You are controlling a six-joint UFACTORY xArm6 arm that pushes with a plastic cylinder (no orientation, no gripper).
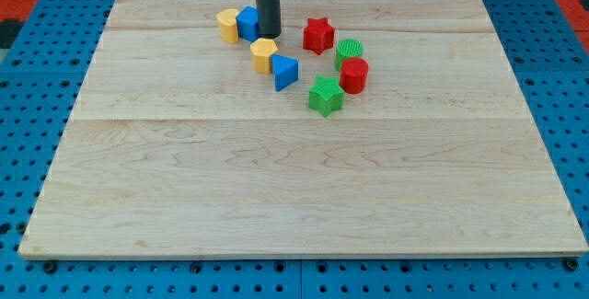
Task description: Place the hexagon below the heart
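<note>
Pale wooden board on blue pegboard. My tip, a bare rod grasping nothing, touches the blue block beside the yellow heart. Yellow hexagon sits just below-right. I'd circle right of it, nudge gently leftward, avoiding the blue triangle.

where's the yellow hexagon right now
The yellow hexagon sits in the board's upper half, left of centre, just below my tip, touching the blue triangle at its lower right.

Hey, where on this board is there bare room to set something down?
The whole wooden board below the green star is bare, as are both side margins. It is crowded near the top, where my tip sits beside the blue block above the yellow hexagon.
</note>
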